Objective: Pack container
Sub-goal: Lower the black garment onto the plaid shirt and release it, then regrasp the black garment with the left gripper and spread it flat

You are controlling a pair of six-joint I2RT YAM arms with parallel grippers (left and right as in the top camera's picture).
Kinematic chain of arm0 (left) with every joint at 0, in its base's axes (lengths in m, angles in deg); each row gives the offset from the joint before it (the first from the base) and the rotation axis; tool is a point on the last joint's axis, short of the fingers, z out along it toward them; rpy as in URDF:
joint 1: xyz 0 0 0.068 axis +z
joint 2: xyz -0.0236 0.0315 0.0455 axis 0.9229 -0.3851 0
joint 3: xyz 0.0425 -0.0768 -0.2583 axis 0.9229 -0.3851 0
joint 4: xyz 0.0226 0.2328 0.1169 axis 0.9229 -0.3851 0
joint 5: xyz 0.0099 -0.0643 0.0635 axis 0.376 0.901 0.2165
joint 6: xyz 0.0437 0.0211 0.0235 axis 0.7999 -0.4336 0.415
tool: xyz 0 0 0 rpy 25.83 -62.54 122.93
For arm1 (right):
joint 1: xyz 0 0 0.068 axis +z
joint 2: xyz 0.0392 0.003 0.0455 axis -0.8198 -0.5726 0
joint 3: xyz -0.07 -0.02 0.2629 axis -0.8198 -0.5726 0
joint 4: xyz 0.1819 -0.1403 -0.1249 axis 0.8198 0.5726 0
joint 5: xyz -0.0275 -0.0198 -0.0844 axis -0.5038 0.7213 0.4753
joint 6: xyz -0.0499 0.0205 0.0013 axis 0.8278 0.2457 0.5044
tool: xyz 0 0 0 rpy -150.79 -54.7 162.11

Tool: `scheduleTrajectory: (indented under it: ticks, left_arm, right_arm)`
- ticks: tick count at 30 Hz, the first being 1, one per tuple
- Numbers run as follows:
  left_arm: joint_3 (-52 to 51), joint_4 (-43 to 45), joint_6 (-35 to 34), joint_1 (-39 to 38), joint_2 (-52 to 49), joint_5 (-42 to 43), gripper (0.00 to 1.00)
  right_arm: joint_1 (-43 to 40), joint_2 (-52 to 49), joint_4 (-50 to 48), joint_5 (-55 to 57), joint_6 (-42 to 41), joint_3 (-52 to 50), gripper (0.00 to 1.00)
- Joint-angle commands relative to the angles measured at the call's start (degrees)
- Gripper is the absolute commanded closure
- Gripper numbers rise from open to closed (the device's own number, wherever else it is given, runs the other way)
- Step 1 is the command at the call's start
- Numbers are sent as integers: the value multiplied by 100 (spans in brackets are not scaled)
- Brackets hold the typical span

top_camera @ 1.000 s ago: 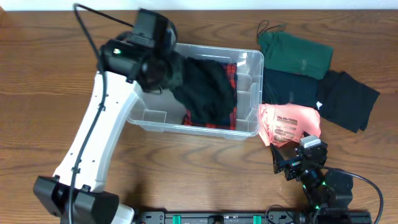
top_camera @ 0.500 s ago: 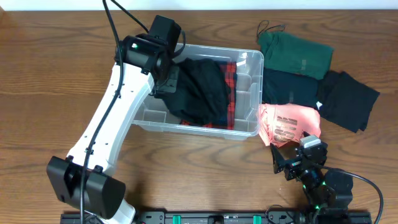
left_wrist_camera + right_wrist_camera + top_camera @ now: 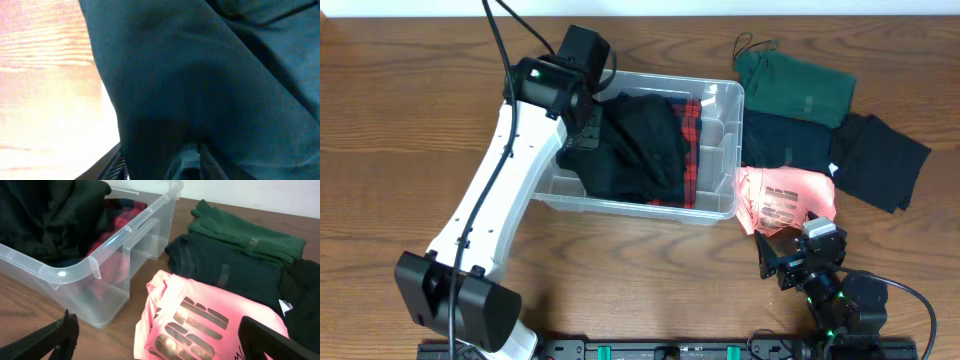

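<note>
The container (image 3: 718, 99) is a clear plastic bin in the middle of the table, also seen in the right wrist view (image 3: 105, 262). In it a black garment (image 3: 645, 150) lies over a red plaid cloth (image 3: 692, 150). My left gripper (image 3: 584, 128) is inside the bin at its left part, letting go of the black garment, which fills the left wrist view (image 3: 200, 75). The fingers (image 3: 192, 157) touch the cloth at the bottom edge. My right gripper (image 3: 798, 258) is open and empty near the front edge, its fingers (image 3: 165, 350) just short of a pink printed shirt (image 3: 200, 320).
To the right of the bin lie the pink shirt (image 3: 785, 197), a dark teal folded garment (image 3: 785, 140), a green one (image 3: 798, 85) and a black one (image 3: 880, 158). Bare wood table (image 3: 400, 150) lies left of the bin.
My left gripper has moved down and to the left into the bin with the black garment, which now lies lower and further left. The right arm has not moved.
</note>
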Motion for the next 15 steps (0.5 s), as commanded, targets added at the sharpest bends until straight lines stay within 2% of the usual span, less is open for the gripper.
scheduleTrajectory:
  ticks: [1,7,12,15]
  left_arm:
    - [-236,-20,-699,225,-46,317,49]
    - [-326,48,-857,782,-404,1198,47]
    - [-326,63,-859,911,-549,1379,47]
    - [-326,85,-992,922,-546,1773,41]
  right_arm:
    - [-26,13,4,-26,57,-17,1]
    - [-26,13,4,-26,55,-17,1]
    - [-26,13,4,-26,57,-17,1]
    - [-26,13,4,-26,57,-17,1]
